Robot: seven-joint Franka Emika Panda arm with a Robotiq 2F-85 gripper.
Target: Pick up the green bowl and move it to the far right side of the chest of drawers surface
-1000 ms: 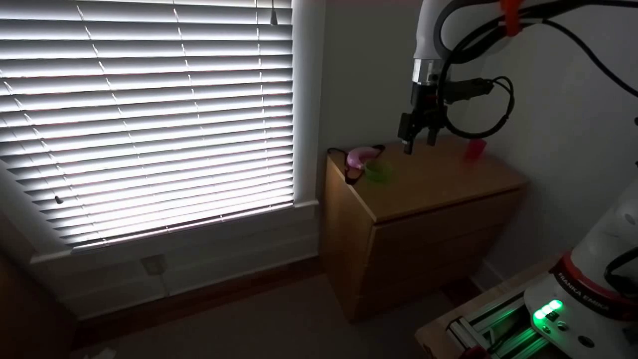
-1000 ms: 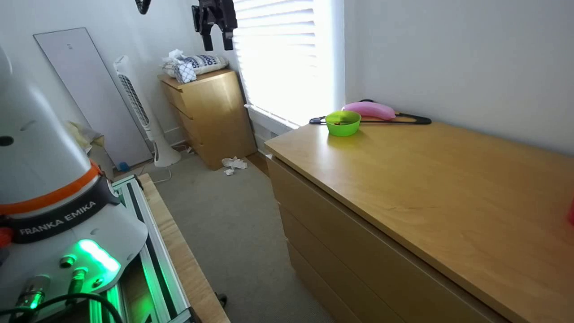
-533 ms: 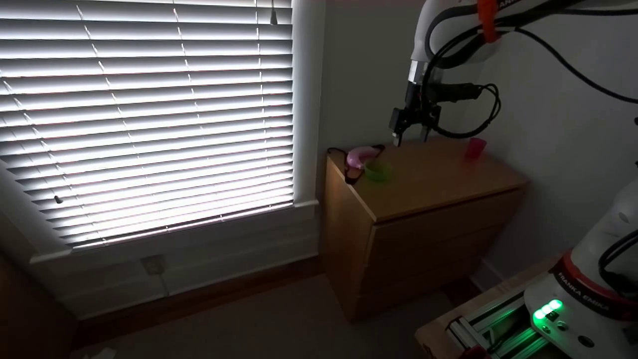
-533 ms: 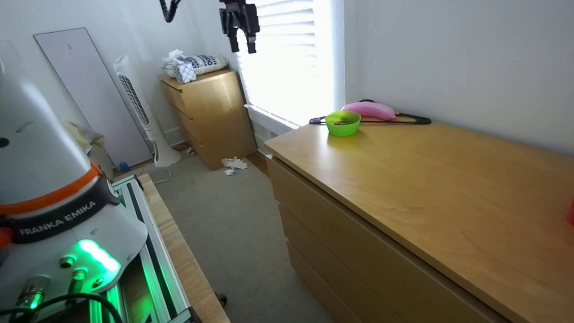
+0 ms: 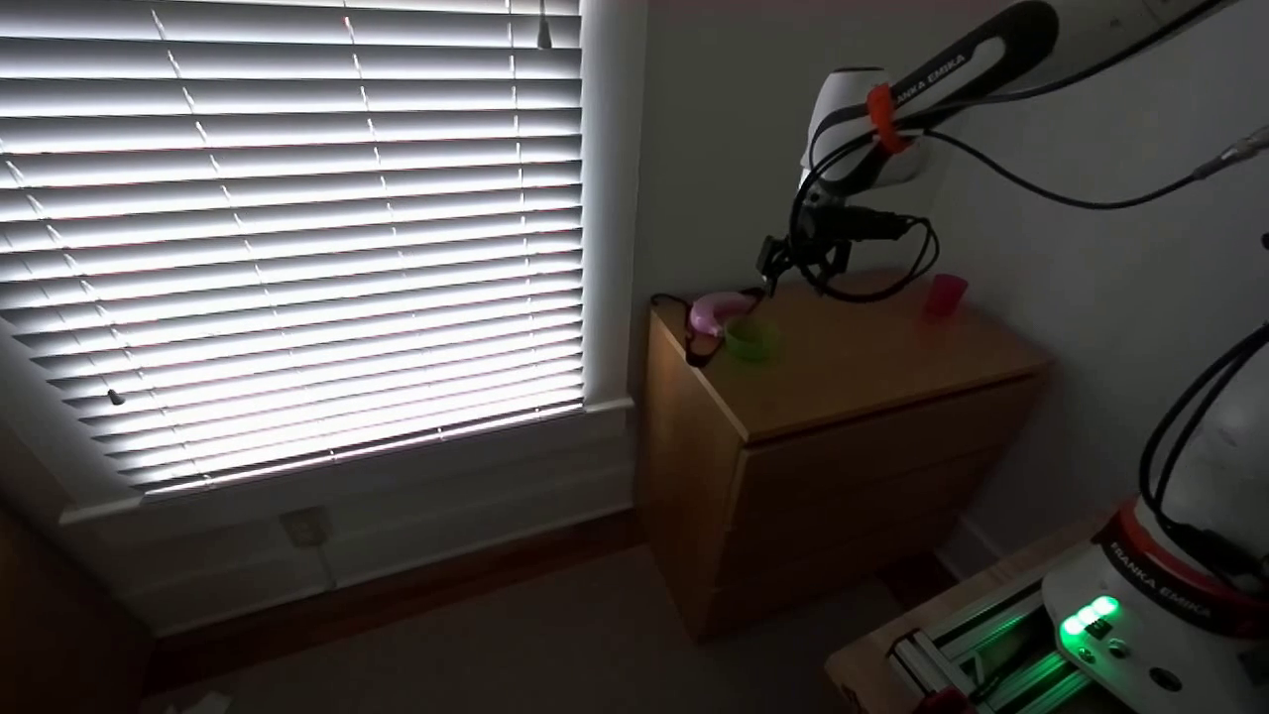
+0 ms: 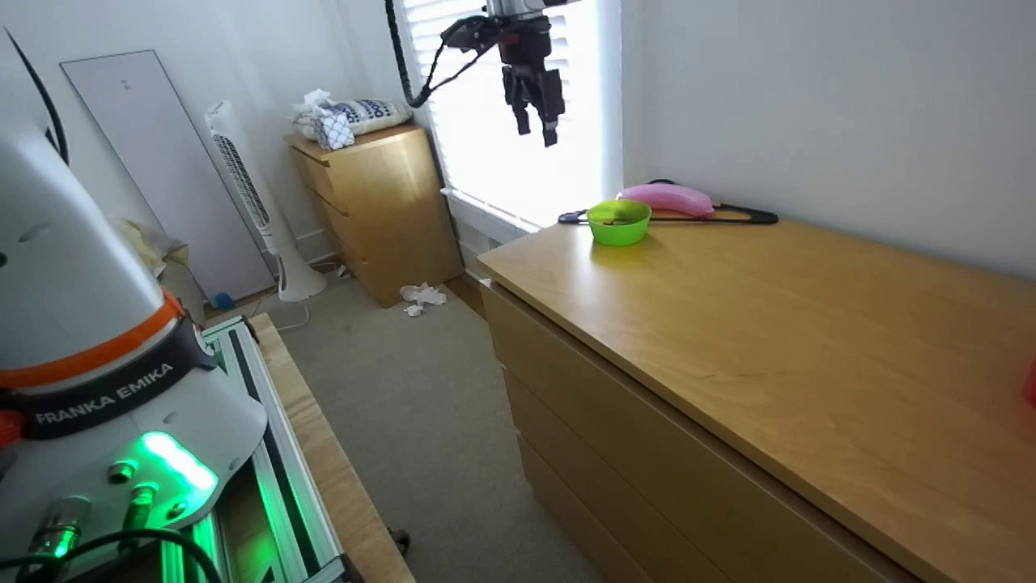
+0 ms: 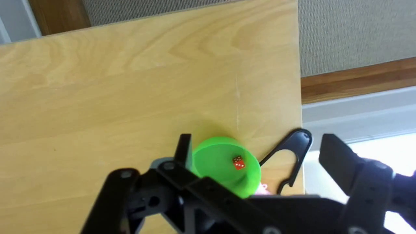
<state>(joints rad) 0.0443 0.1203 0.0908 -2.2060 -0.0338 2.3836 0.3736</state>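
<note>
Showing both fingers [image 7: 338, 162] spread wide apart in the wrist view, the gripper [image 6: 537, 135] hangs above the level of the bowl [image 7: 211, 162] and apart from it; the bowl sits upright on the chest [image 6: 728, 340], near the end by the window [image 5: 297, 248], with a die [image 7: 239, 163] inside. Just behind the bowl in an exterior view lie a hanger [image 6: 761, 217] and a pink item [image 6: 665, 198]; whether the pink item rests on the hanger or against it cannot be determined. Well apart from these, toward the opposite end of the chest, stands a cup [image 5: 945, 295].
</note>
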